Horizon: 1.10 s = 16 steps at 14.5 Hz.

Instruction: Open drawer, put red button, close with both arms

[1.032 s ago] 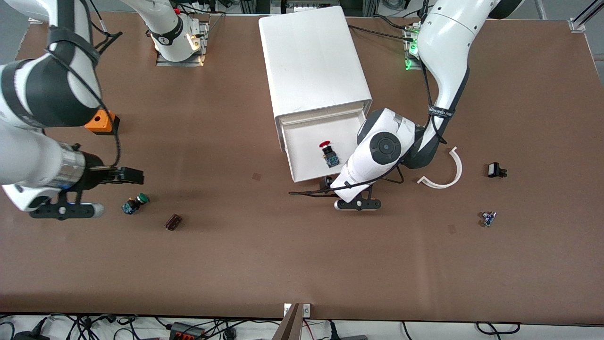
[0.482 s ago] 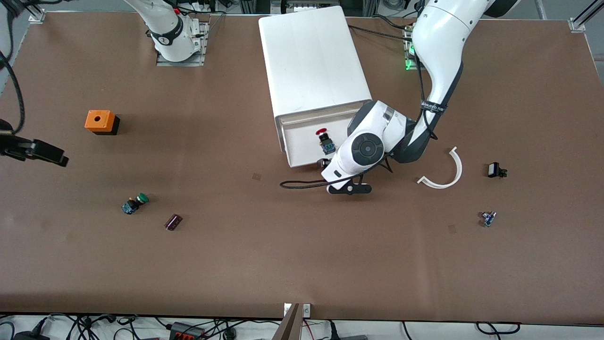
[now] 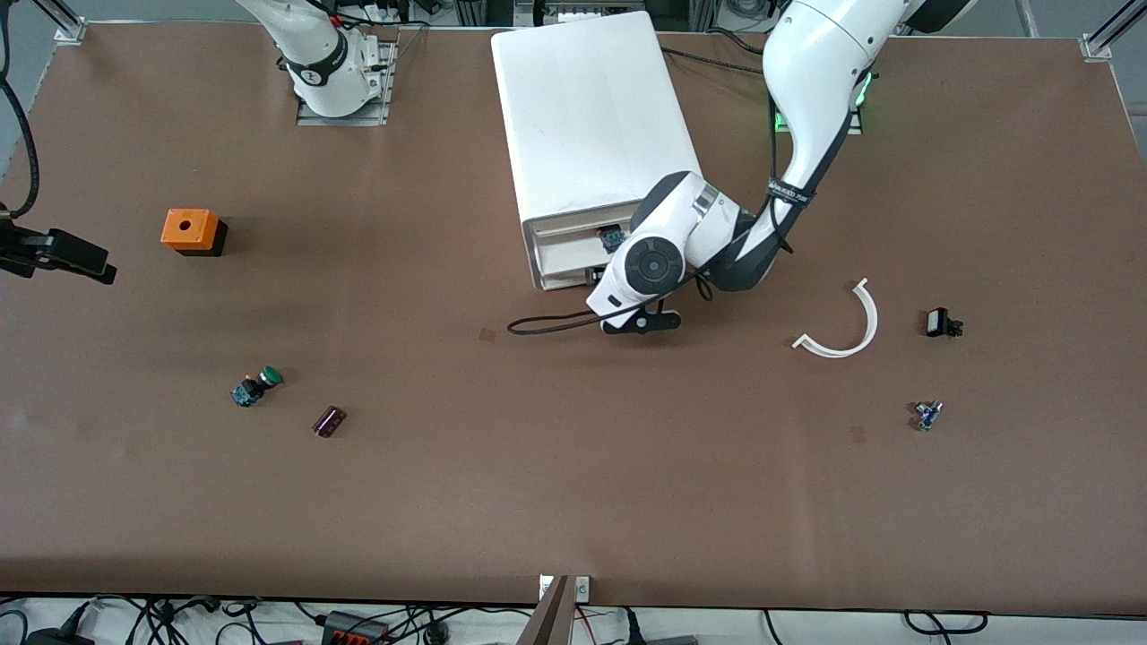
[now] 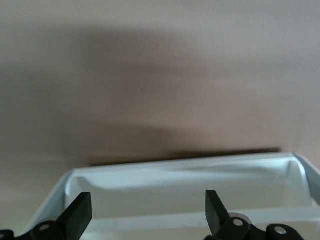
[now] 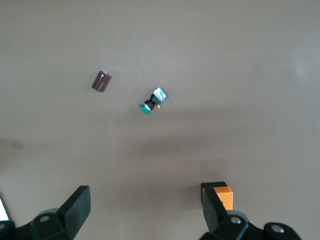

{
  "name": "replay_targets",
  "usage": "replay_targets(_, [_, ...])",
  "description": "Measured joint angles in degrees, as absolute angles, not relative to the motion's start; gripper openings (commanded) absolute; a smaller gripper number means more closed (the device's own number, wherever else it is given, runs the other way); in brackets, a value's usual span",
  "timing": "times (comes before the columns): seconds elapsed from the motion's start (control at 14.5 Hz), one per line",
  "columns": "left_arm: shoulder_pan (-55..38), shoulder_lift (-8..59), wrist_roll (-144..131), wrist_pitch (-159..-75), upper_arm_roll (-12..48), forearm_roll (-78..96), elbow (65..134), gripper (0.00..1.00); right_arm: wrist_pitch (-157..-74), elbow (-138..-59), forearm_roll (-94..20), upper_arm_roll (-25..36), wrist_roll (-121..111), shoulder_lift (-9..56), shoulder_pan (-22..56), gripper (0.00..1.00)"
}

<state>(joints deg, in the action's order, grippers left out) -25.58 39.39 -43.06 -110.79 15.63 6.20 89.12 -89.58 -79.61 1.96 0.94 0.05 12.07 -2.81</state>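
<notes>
The white cabinet (image 3: 591, 107) stands at the middle of the table near the bases. Its top drawer (image 3: 560, 267) sticks out only a little. Of the red button I see just the bluish base (image 3: 612, 237) inside the drawer; its red cap is hidden under the cabinet's top. My left gripper (image 3: 595, 274) is at the drawer's front edge, mostly hidden by the wrist. In the left wrist view it (image 4: 148, 212) is open, its fingers on either side of the drawer's white rim (image 4: 185, 175). My right gripper (image 3: 90, 264) is open and empty over the table's edge at the right arm's end, as the right wrist view (image 5: 145, 210) shows.
An orange box (image 3: 190, 230) with a hole, a green-capped switch (image 3: 255, 387) and a dark cylinder (image 3: 329, 420) lie toward the right arm's end. A white curved piece (image 3: 847, 327), a small black part (image 3: 941, 322) and a small bluish part (image 3: 927, 415) lie toward the left arm's end.
My left gripper has pushed the drawer most of the way into the cabinet, carrying the red button in. My right arm has drawn back to the table's edge and is still moving.
</notes>
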Motion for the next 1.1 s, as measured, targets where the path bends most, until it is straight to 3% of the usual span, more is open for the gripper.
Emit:
replay_targets(0.41, [-26.84,39.04,-44.47,-107.65,15.85,6.19,89.25,1.00,-95.81,-93.27,2.01,0.81,0.02,3.29,-2.83,1.00])
replay_targets(1.1, [-27.20,38.81,-44.52,-107.12,15.90,6.19,89.25,1.00,-95.99,-94.86,2.01,0.74,0.05,1.74,-2.89,1.00])
